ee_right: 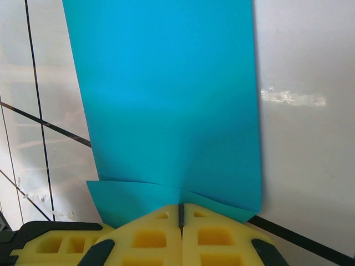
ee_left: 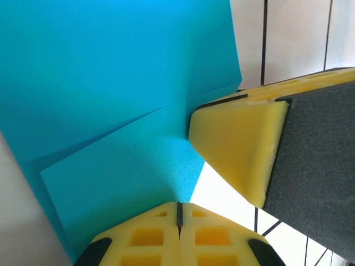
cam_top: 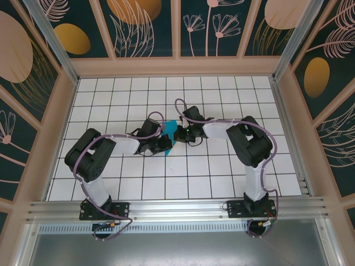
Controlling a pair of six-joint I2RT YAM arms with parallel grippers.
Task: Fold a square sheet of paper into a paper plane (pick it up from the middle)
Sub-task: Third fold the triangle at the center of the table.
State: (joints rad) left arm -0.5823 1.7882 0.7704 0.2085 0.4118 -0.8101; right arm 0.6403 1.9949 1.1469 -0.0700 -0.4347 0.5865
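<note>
Enclosure: Dark teal wall panels [cam_top: 147, 27] printed with peach flowers and leaves stood on three sides, framed by pale beams.
Surface: The white surface [cam_top: 211, 177] was ruled by black lines into square tiles. A metal rail ran along its near edge.
Arms: The left arm [cam_top: 97, 160] and the right arm [cam_top: 252, 144] both bent inward. Their black wrists met near the middle of the surface.
Sheet of paper: The sheet of paper [cam_top: 170, 133], bright teal-blue, sat between the two wrists near the surface's centre, mostly hidden by them in the top view. In the left wrist view the sheet of paper [ee_left: 111, 83] spread up and to the left from the jaws. In the right wrist view the sheet of paper [ee_right: 172, 94] ran straight away from the jaws as a tall band over the white tiles. Whether it lay flat or was lifted could not be told.
Left jaws: The left jaws were pressed together. Their yellow pads [ee_left: 147, 238] met at a thin seam and pinched the sheet's near edge.
Right jaws: The right jaws were also pressed together. Their yellow pads [ee_right: 150, 238] nipped the sheet's lower edge, and the paper puckered toward the seam. In the left wrist view one yellow pad [ee_left: 238, 149] of the right jaws, backed by dark grey, reached in from the right with its tip at the sheet's edge.
Folds: A slanting crease and overlapping layers showed beside the left jaws, and a second layer peeked out at the right jaws.
</note>
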